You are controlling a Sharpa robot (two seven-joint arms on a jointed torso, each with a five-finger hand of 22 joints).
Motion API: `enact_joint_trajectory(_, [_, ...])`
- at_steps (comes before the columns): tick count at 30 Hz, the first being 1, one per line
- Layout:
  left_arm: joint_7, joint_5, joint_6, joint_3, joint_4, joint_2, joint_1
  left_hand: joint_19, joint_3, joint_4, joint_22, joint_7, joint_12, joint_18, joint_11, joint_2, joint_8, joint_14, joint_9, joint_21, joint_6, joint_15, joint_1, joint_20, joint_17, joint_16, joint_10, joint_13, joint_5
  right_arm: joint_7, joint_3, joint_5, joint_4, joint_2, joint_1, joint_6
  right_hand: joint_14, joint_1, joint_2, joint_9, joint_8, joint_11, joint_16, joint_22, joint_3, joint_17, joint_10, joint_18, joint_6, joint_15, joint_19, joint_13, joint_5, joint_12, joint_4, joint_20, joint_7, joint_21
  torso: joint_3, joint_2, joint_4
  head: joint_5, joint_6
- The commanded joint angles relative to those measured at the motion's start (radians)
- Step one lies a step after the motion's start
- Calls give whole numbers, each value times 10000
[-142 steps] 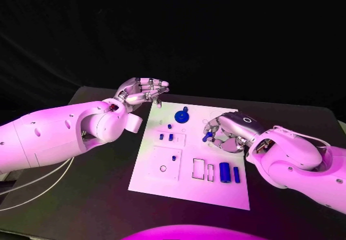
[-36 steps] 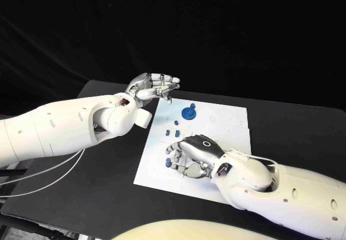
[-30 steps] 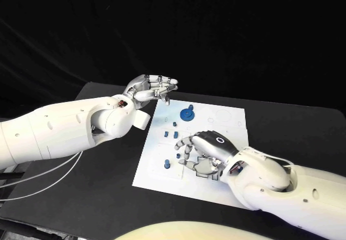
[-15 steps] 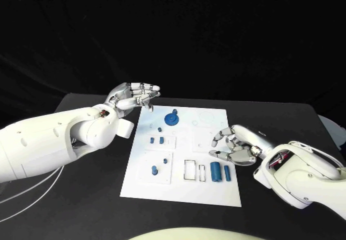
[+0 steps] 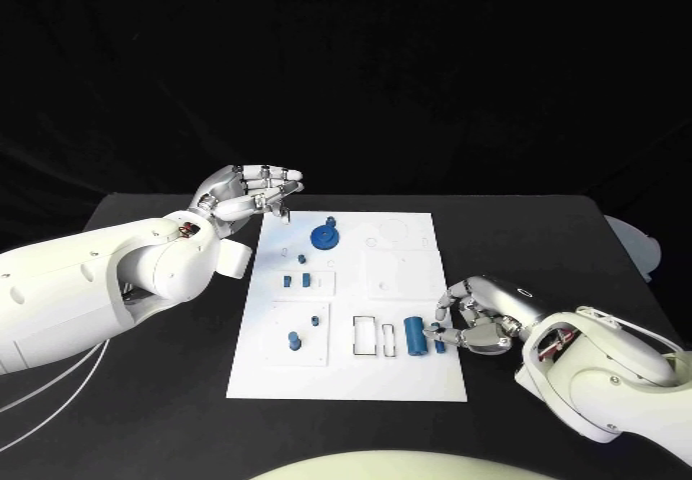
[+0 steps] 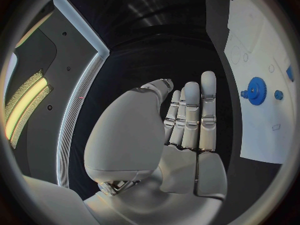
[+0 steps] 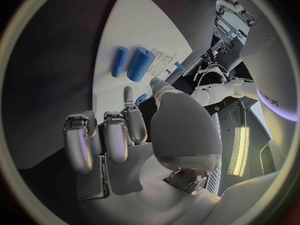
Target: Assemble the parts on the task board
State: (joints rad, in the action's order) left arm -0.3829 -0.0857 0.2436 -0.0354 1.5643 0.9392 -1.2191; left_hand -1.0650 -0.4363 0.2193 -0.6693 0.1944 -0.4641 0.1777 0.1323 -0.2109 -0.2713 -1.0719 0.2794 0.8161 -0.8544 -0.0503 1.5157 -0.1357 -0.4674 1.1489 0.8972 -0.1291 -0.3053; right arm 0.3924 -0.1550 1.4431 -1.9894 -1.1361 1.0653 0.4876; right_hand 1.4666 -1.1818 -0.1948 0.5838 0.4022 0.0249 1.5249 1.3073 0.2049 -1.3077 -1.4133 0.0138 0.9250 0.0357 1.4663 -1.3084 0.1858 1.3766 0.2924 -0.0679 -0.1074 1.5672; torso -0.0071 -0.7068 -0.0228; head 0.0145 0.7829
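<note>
White task board (image 5: pixel 404 375) flat mid-bench (image 5: pixel 144 400), blue parts (image 5: pixel 415 335) scattered across it, a gear (image 5: pixel 326 237) near its far edge. Left hand (image 5: pixel 253 190) raised beyond the board's far left corner, fingers loosely curled, empty. Right hand (image 5: pixel 476 315) at the board's right edge, fingers curled, holding nothing visible.

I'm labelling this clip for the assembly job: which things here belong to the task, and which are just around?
Part of the job:
- white rectangular task board
- blue gear-shaped part
- thick blue cylinder
- small blue pegs
- silver right hand, by the board's edge
- silver left hand, raised by the board's far corner

Just around:
- black table
- white cables
</note>
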Motion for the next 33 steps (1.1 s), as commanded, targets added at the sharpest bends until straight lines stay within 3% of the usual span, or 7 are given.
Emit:
enact_joint_trajectory(1, [-62,55,-166,2,24,-3,-6,58,-49,12,9,58,-35,68,25,-74,57,70,-11,-58,-10,-15,-16,14,15,68,-67,17,-26,823,-13,850,47,165,-113,29,809,93,29,17,35,-23,56,2635,-107,-1393,-54,-138,-25,94,1045,-450,3,43,5,62,79,36,-4,-1,14,-52,26])
enact_joint_trajectory(10, [-58,56,-165,-2,27,31,-6,58,-49,12,9,58,-35,68,25,-74,57,70,-11,-58,-10,-15,-16,14,15,68,-67,17,-26,1206,-20,985,271,654,-286,15,823,176,166,60,85,-43,83,2635,-298,-1466,-61,-138,3,111,1045,-472,58,41,9,77,103,36,-10,-4,-3,-113,37])
enact_joint_trajectory(33, [-33,56,-187,-3,55,82,-6,58,-49,12,9,58,-35,68,25,-74,57,70,-11,-58,-10,-15,-16,14,15,68,-67,17,-26,1442,-19,1065,851,1386,-573,-403,826,197,288,87,118,-59,91,2635,-402,-1483,-67,-138,27,123,1045,-488,113,39,0,88,122,36,-18,3,-3,14,162])
